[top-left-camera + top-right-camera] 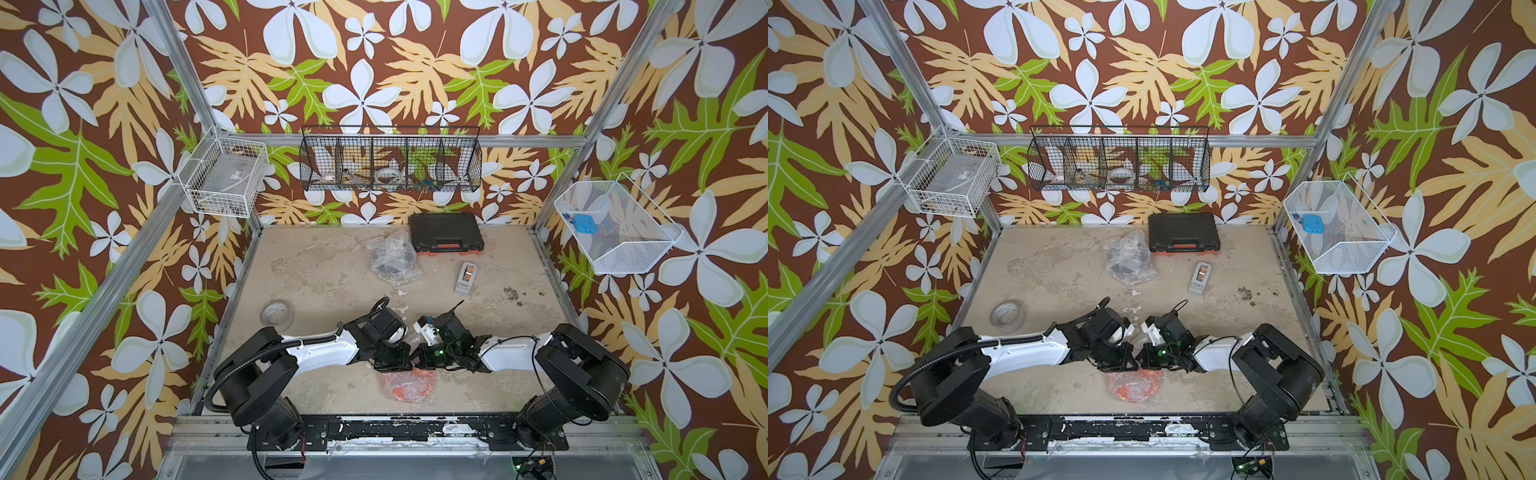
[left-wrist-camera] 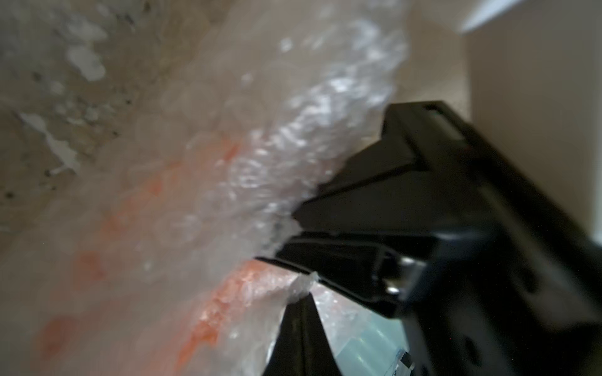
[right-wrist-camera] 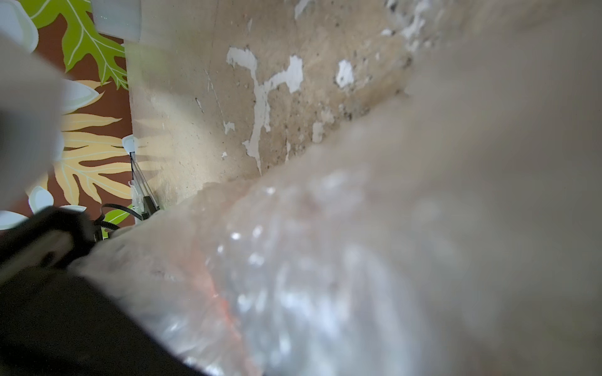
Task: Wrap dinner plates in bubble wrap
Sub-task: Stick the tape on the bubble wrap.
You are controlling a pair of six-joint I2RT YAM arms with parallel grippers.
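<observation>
Left jaws pinch a fold of bubble wrap (image 2: pixel 277 156) over the orange plate (image 1: pixel 409 388) at the front of the surface (image 1: pixel 316 266). Right jaws are closed, their hold unclear. Film looks light and slippery, the plate likely breakable, so bunched film seems the best grip.

Both top views are evenly lit and sharp, while both wrist views are badly blurred, with glare glinting on bubble wrap (image 2: pixel 277 156).
</observation>
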